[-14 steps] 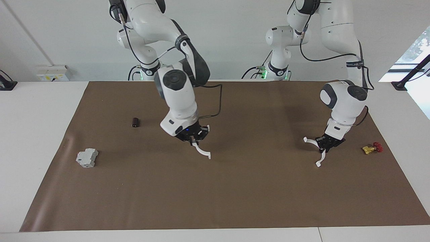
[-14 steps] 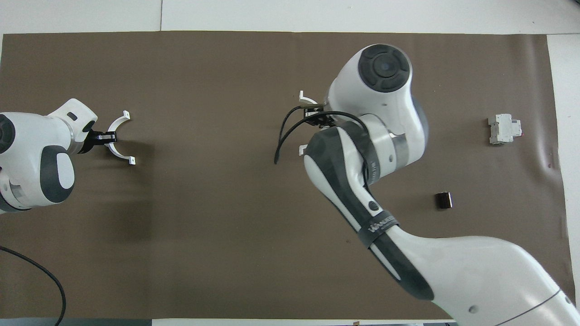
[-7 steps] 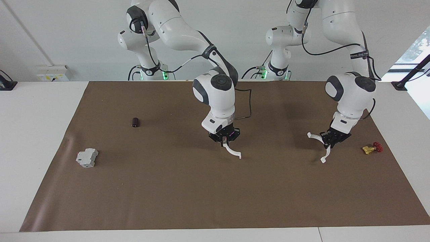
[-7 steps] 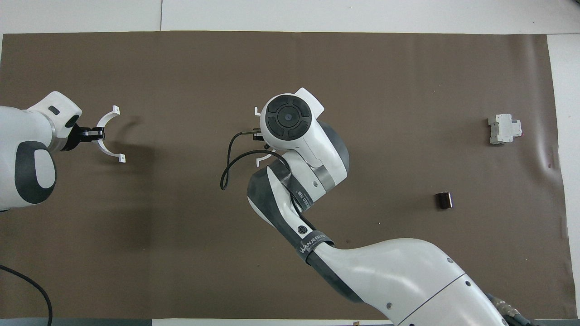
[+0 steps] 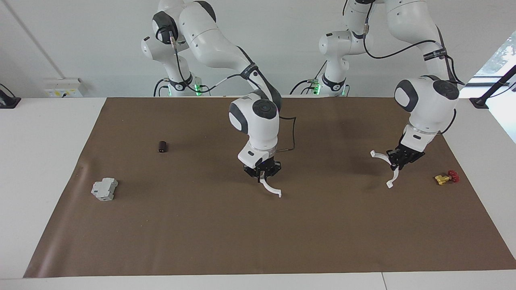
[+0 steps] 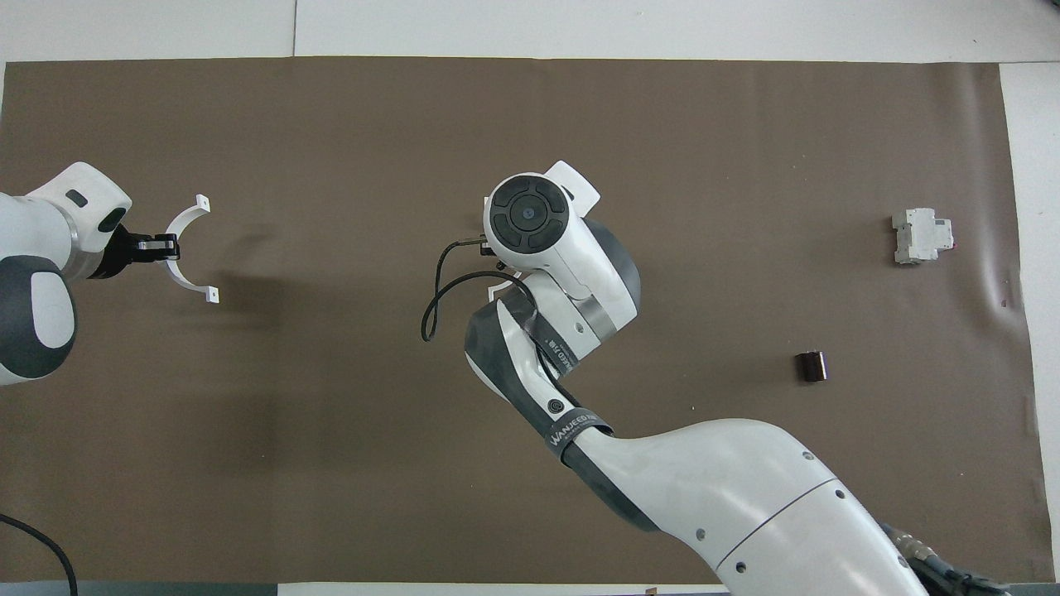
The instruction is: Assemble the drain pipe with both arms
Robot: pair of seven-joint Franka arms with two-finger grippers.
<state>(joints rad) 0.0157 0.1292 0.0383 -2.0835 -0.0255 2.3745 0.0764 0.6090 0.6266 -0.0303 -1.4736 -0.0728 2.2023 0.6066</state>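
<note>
Two white robot arms hang over a brown mat (image 5: pixel 258 225), each gripping one half of a drain pipe ring above the table.

In the facing view, the right arm (image 5: pixel 217 44) sweeps down from the upper left of the frame, bends at a black-banded elbow and turns its wrist straight down at centre frame. The right gripper (image 5: pixel 262 172) is clamped on a white half-ring arc (image 5: pixel 270 188), which hangs below the fingers and curves toward the lower right, its end tab just above the mat. In the overhead view the wrist covers this gripper; only a sliver of the arc (image 6: pixel 497 287) shows at centre frame.

The left arm (image 5: pixel 427 100) drops from the upper right of the facing view, its wrist tilted toward the frame's centre. The left gripper (image 5: pixel 397 161) is clenched on the middle of the second half-ring arc (image 5: pixel 387 167), held clear of the mat at middle right, one tab pointing up and to the left, the other hanging down. In the overhead view this arc (image 6: pixel 186 261) sits at the left edge of the frame, opening toward the centre.

The two arcs are well apart, unjoined.

A red-and-yellow valve (image 5: pixel 446 177) lies on the mat at the right of the facing view. A grey block (image 5: pixel 104 189) and a small dark cylinder (image 5: pixel 162 146) lie at its left.
</note>
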